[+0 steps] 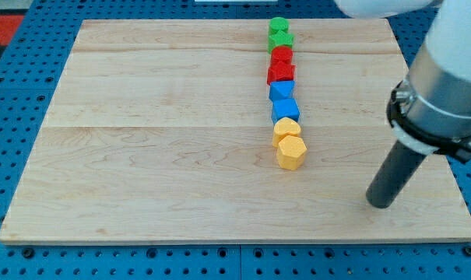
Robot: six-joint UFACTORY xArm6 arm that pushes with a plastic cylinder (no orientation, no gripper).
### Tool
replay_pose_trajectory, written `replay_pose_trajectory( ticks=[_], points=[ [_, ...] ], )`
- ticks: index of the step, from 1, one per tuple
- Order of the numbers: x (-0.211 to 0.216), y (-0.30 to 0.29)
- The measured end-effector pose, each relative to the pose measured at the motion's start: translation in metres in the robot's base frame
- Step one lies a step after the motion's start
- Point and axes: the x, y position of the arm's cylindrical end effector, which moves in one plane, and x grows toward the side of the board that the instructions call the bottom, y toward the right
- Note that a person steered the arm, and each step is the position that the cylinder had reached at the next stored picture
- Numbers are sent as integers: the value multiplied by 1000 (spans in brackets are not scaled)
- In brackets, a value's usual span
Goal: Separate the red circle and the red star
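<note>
The red circle (281, 55) and red star (281, 73) touch in a column of blocks near the worktop's (157, 140) top, between two green blocks (279, 34) and two blue blocks (282, 100). My tip (380, 202) rests well apart, lower right; there are no jaws.

My tip (380, 204) is resting near the board's (157, 155) bottom-right corner, well apart from the touching red circle (281, 55) and red star (281, 73).

block column (283, 89) mid-board, open wood (157, 140) either side
</note>
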Motion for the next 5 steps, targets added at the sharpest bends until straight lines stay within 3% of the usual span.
replay_pose_trajectory(
  ticks=[1, 2, 3, 5],
  points=[
    [19, -53],
    [9, -121],
    [-50, -175],
    [-219, -184]
  ],
)
